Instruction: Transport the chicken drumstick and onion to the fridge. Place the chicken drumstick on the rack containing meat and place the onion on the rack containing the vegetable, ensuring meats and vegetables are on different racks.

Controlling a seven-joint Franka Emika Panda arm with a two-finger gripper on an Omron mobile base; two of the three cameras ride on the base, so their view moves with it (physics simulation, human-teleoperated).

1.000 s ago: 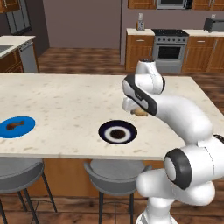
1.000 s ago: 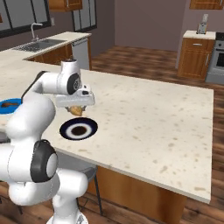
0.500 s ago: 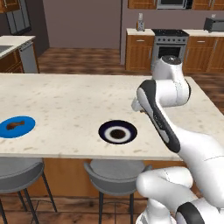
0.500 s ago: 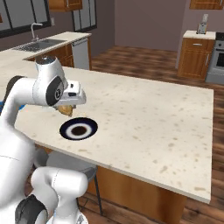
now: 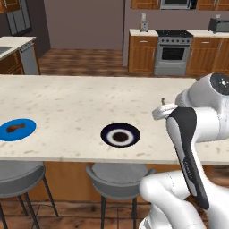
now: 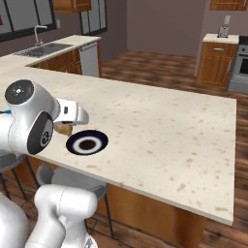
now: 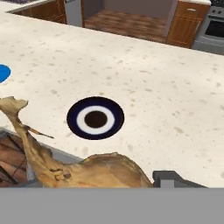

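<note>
My gripper (image 7: pixel 105 175) is shut on the onion (image 7: pixel 100 170), a tan-brown lump with a long dry stalk that rises at the left of the hand view. The onion (image 6: pixel 63 129) peeks out under the hand beside the dark plate, and its stalk tip (image 5: pixel 163 101) sticks up above the hand at the counter's right. The chicken drumstick (image 5: pixel 13 129), brown and elongated, lies on a blue plate (image 5: pixel 24 134) at the counter's far left, well away from the gripper (image 5: pixel 163 111). A tall grey window at the back left is cut off by the frame.
A dark plate with a white ring (image 5: pixel 120 135) sits bare near the counter's front edge. Two grey stools (image 5: pixel 118 174) stand under that edge. A stove (image 5: pixel 172 53) and wooden cabinets line the back wall, and a sink counter (image 6: pixel 46 48) runs to the left.
The arm has swung away from above the dark plate toward the right of the left base view, carrying the onion. The plates and the drumstick have stayed put.
</note>
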